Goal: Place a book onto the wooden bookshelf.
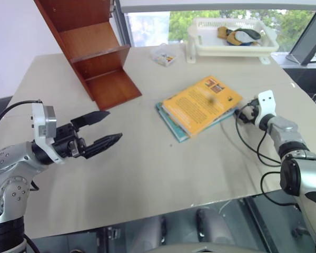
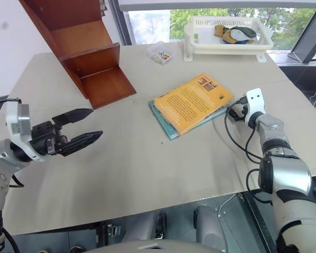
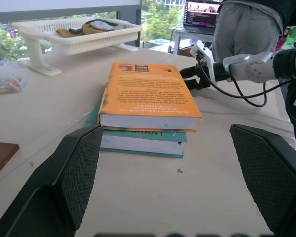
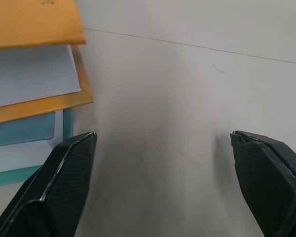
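Tabletop [image 1: 147,174] carries the wooden bookshelf [image 1: 97,58] at its far left corner. Near the middle, the orange book [image 1: 201,103] lies atop a teal book [image 1: 174,125]. Left fingers [image 1: 102,129] hover open; right fingers [image 4: 64,192] spread open beside the books.

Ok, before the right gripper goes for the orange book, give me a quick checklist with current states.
1. Right gripper open: ok, fingers wide apart.
2. Right gripper at the orange book: not ok, the book's corner lies beside one finger, not between the two.
3. Book free on top: ok, it lies on the teal book, nothing on it.
4. Left gripper out of the way: ok, open, over bare table.
5. Wooden bookshelf boards free: ok where they show.
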Controlling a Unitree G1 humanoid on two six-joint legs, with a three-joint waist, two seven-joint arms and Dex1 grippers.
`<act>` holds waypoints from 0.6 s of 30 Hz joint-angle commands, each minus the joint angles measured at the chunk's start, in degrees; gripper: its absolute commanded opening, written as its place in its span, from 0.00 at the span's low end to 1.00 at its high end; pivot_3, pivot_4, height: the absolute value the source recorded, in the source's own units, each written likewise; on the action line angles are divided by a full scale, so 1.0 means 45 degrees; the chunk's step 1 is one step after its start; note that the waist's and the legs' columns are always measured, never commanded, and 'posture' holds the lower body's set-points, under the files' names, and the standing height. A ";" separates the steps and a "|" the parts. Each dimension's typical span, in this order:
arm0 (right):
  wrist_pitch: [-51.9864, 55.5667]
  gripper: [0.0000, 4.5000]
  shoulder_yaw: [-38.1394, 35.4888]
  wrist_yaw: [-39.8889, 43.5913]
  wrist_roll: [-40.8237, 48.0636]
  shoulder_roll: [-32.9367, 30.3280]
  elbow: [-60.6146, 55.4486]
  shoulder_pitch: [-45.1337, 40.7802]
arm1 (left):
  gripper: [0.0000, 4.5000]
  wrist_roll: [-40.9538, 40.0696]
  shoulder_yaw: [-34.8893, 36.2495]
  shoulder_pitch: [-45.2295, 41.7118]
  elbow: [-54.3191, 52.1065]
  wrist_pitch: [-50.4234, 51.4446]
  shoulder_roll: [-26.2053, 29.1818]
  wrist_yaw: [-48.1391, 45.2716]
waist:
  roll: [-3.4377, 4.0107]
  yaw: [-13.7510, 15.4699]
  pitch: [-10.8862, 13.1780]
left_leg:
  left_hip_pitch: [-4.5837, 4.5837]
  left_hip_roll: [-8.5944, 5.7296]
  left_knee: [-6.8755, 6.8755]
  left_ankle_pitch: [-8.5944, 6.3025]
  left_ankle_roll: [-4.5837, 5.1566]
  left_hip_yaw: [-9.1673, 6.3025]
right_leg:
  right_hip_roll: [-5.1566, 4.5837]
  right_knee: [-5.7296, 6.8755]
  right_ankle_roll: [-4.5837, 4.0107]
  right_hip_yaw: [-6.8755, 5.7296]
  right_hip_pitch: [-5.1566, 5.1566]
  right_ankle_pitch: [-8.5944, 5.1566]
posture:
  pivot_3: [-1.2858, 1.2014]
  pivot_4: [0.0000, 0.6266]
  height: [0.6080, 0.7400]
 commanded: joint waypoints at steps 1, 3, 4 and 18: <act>-0.0003 0.99 0.0129 -0.0908 -0.0254 -0.0862 -0.0298 0.0271 | 0.99 -0.0088 0.0231 0.0078 -0.0381 -0.0313 -0.0019 -0.0010 | 0.0000 0.0063 0.0000 | -0.0001 -0.0004 0.0000 0.0000 0.0000 -0.0003 | -0.0004 0.0000 -0.0001 -0.0003 0.0000 0.0000 | 0.52 0.24 1.00; 0.0021 0.99 0.0215 -0.1409 -0.0362 -0.1201 -0.0413 0.0685 | 0.99 -0.0075 0.0201 0.0078 -0.0343 -0.0365 -0.0046 -0.0023 | -0.0005 0.0139 -0.0001 | -0.0006 -0.0016 0.0001 0.0000 0.0000 -0.0018 | -0.0015 -0.0002 -0.0012 -0.0016 0.0002 -0.0007 | 0.52 0.24 1.00; -0.0020 0.99 0.0294 -0.1594 -0.0410 -0.1291 -0.0518 0.0932 | 0.99 -0.0061 0.0183 0.0078 -0.0313 -0.0401 -0.0056 -0.0038 | -0.0006 0.0141 -0.0002 | -0.0009 -0.0023 0.0001 0.0000 0.0000 -0.0022 | -0.0021 -0.0004 -0.0028 -0.0021 0.0004 -0.0016 | 0.52 0.24 1.00; 0.6769 0.99 0.0050 0.4963 0.6328 -0.2463 -1.7293 1.2272 | 0.99 0.0456 -0.1072 -0.1773 0.1428 -0.0666 0.0347 -0.0980 | -0.0087 0.0382 -0.0059 | 0.0011 0.0015 0.0005 -0.0035 0.0059 -0.0100 | 0.0015 0.0041 -0.0022 -0.0086 0.0024 -0.0022 | 0.52 0.24 1.00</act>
